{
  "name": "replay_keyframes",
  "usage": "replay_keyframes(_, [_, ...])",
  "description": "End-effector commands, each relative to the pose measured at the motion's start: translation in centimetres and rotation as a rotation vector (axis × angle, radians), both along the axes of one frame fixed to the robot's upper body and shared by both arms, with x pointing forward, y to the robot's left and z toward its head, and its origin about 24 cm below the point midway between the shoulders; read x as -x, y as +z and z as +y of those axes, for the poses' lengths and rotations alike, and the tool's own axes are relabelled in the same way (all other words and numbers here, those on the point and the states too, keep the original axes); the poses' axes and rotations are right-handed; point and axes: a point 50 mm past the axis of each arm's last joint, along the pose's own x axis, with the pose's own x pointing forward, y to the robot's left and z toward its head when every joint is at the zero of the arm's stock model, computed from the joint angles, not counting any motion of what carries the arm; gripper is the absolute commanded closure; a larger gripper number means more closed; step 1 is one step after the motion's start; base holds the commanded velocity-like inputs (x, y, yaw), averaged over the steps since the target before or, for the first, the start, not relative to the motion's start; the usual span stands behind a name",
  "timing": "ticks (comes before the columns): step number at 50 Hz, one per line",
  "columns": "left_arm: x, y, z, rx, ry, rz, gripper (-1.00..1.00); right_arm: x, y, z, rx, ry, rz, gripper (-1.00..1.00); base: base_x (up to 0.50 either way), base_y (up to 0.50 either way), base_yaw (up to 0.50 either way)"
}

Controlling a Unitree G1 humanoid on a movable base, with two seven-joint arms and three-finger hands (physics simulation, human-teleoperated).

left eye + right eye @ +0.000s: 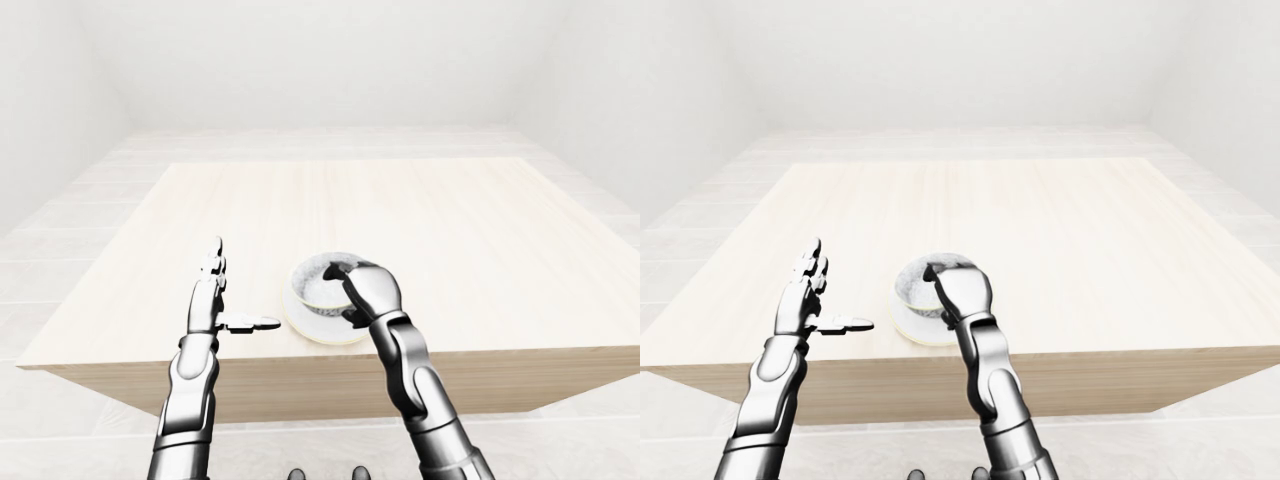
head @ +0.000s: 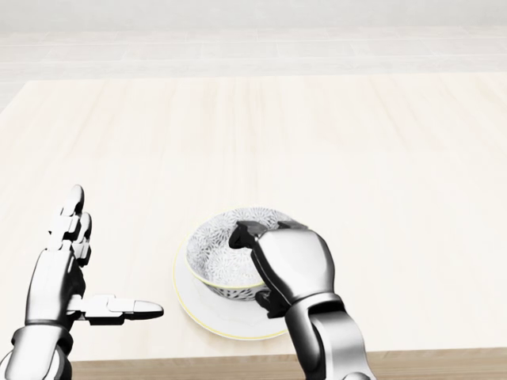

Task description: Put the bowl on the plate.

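The bowl point(image 2: 218, 253) sits over the plate point(image 2: 196, 310), close to the table point(image 2: 333, 134) edge at the bottom of the head view, left of that edge's middle. That view shows the bowl's patterned inside and the plate's pale yellow rim. It also shows the right hand point(image 2: 291, 265) pinching the bowl's right rim, a dark finger hooked inside and the palm outside. Whether the bowl's foot touches the plate cannot be told. The left hand point(image 2: 65, 269) is spread, fingers straight and thumb pointing toward the plate, just left of it. The eye views add the whole table, all four edges, and both forearms; there the plate shows plainly.
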Motion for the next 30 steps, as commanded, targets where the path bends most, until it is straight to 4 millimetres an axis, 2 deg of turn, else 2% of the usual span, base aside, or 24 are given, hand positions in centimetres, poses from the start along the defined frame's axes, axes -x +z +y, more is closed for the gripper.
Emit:
replay_keyframes(1, [0.03, 0.07, -0.08, -0.001, 0.001, -0.003, -1.0, -0.01, 0.1, -0.13, -0.002, -0.005, -0.008, -0.11, 0.0, 0.0, 0.0])
replay_keyframes(25, [0.03, -0.07, -0.07, -0.01, 0.016, -0.011, -1.0, 0.06, 0.32, -0.22, -0.002, -0.005, -0.012, -0.21, 0.0, 0.0, 0.0])
replay_keyframes(30, [-0.11, 0.03, 0.05, -0.008, 0.019, -0.011, -1.0, 0.17, 0.48, -0.32, -0.002, -0.005, -0.014, -0.56, 0.0, 0.0, 0.0])
